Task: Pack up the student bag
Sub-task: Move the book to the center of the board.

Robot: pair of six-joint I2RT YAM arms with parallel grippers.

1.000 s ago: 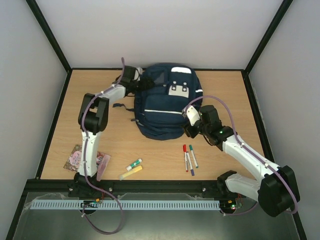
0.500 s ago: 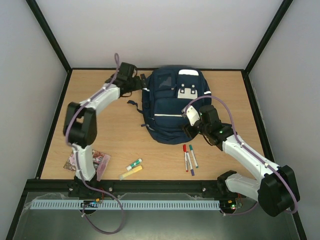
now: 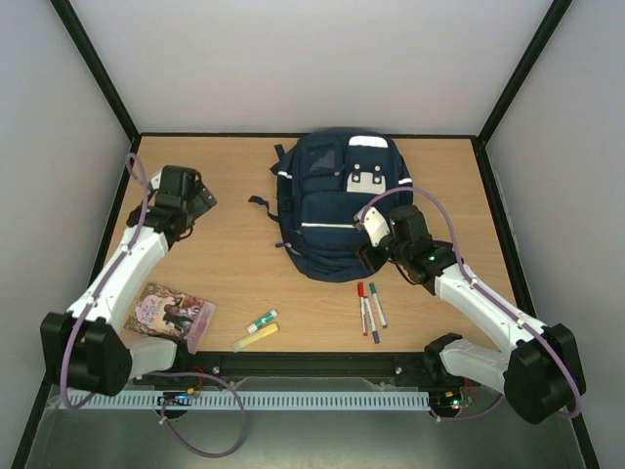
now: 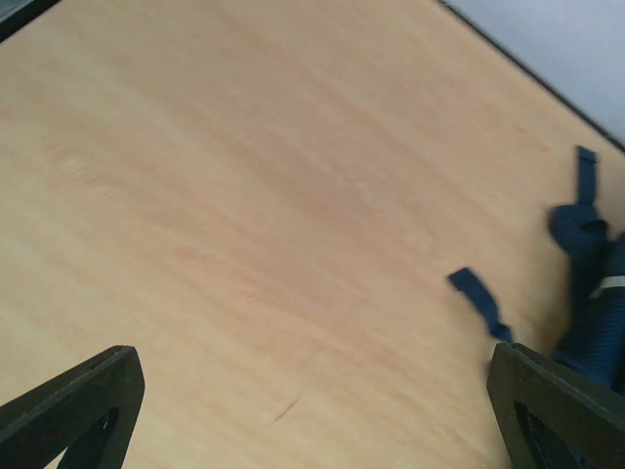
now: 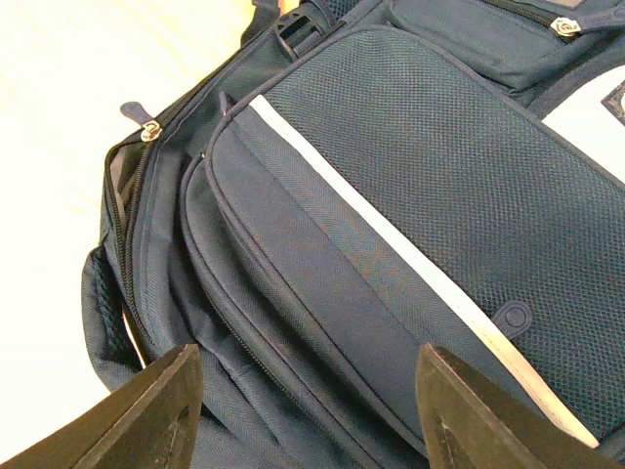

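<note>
The student bag (image 3: 332,210) is a navy backpack with white stripes and a grey-white patch. It lies flat on the far middle of the table, front side up. My right gripper (image 3: 364,257) hovers open over the bag's lower right edge. In the right wrist view the bag (image 5: 391,244) fills the frame between my open gripper (image 5: 312,420), which holds nothing. My left gripper (image 3: 203,202) is open and empty over bare table, left of the bag. The left wrist view shows this gripper (image 4: 312,430) above wood, with a loose blue strap (image 4: 479,298) and the bag's edge (image 4: 598,313) at the right.
Three markers (image 3: 369,308) lie in front of the bag. A glue stick and a highlighter lie near the front edge. A picture book (image 3: 168,313) lies at the front left, beside the left arm. Dark frame rails and grey walls bound the table.
My left gripper has left the bag's upper left corner and swung back to the left, well clear of it. The bag has shifted slightly right and straightened. The right arm has barely moved.
</note>
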